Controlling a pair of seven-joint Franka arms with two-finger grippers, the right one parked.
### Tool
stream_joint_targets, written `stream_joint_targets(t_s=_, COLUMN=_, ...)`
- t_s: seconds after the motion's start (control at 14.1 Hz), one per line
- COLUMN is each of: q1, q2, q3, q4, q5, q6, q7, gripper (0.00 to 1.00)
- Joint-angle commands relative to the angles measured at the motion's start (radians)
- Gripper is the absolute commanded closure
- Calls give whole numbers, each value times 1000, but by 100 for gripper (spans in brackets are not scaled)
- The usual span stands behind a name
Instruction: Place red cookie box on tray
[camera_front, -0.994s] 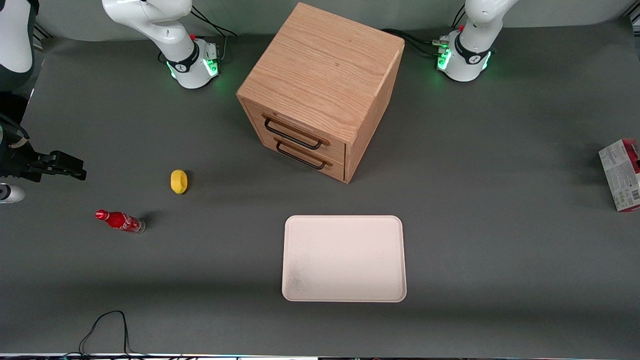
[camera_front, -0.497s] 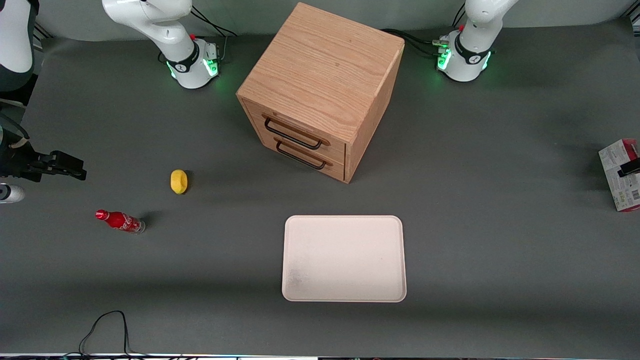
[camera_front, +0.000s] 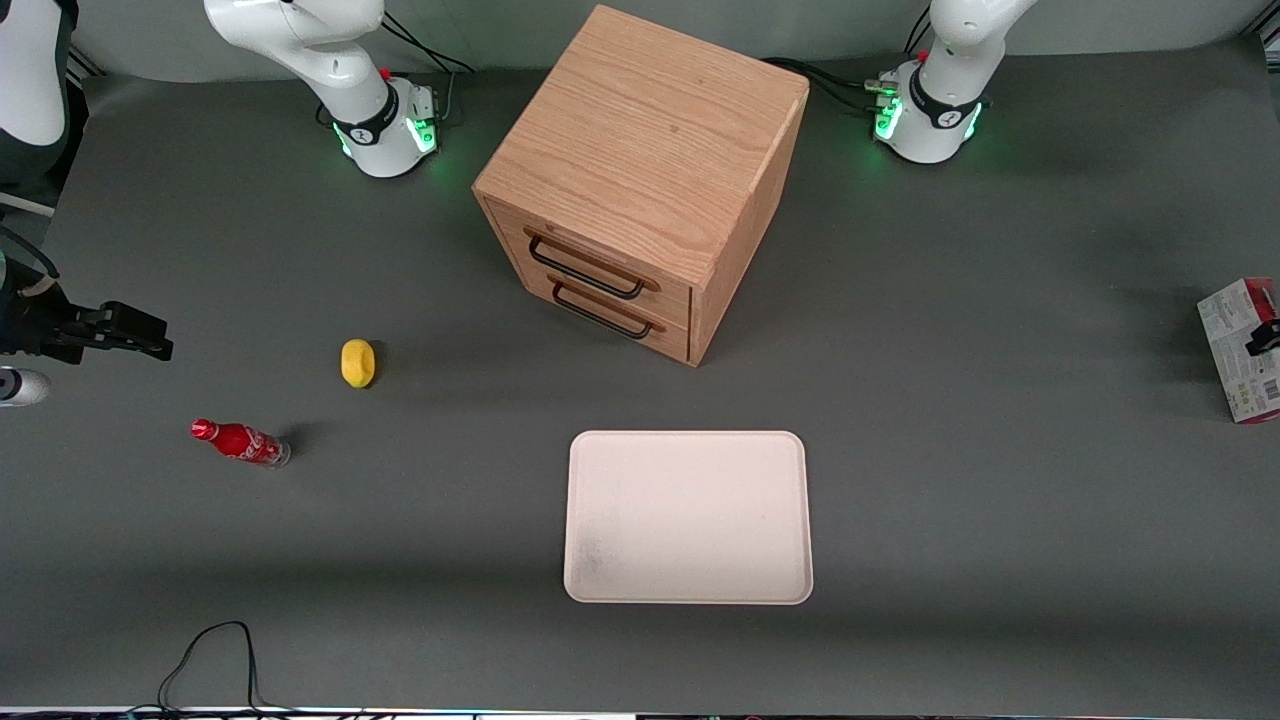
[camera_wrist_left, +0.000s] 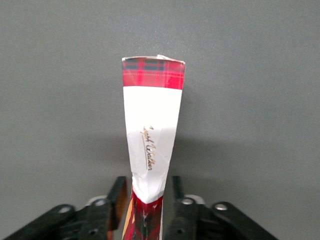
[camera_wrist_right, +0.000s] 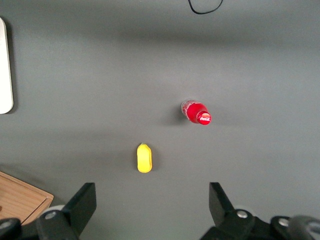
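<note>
The red cookie box (camera_front: 1240, 350) stands on its thin edge at the working arm's end of the table, whitish printed face showing. In the left wrist view the box (camera_wrist_left: 152, 125) rises between the two fingers, with its tartan red end farthest from the jaws. My left gripper (camera_wrist_left: 147, 182) is open and straddles the box's near end, with a small gap on each side. In the front view only a dark bit of the gripper (camera_front: 1265, 337) shows above the box. The cream-white tray (camera_front: 688, 517) lies flat, nearer the front camera than the cabinet, with nothing on it.
A wooden two-drawer cabinet (camera_front: 640, 180) stands mid-table. A yellow object (camera_front: 357, 362) and a small red soda bottle (camera_front: 240, 441) lie toward the parked arm's end. A black cable (camera_front: 215, 650) loops at the front edge.
My left gripper has come into the front view at the cookie box and shifted slightly. The box has not moved.
</note>
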Motion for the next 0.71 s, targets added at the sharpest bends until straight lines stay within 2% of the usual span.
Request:
stream_joint_targets(t_s=0.0, q1=-8, q2=-10, q3=7, q4=4, q5=-13, q6=-2, q7=22, gripper=91)
stream_joint_targets(t_s=0.14, q1=-8, q2=-10, q3=7, q4=27, q5=-13, q6=-45, q7=23, gripper=100)
stream_joint_targets(t_s=0.43, q1=-8, q2=-48, q3=7, q4=82, q5=-12, q6=-172, q7=28, gripper=100)
stream_joint_targets(t_s=0.64, q1=-9, q2=-137, q3=8, q4=154, q5=-1, q6=-360, q7=39, gripper=100)
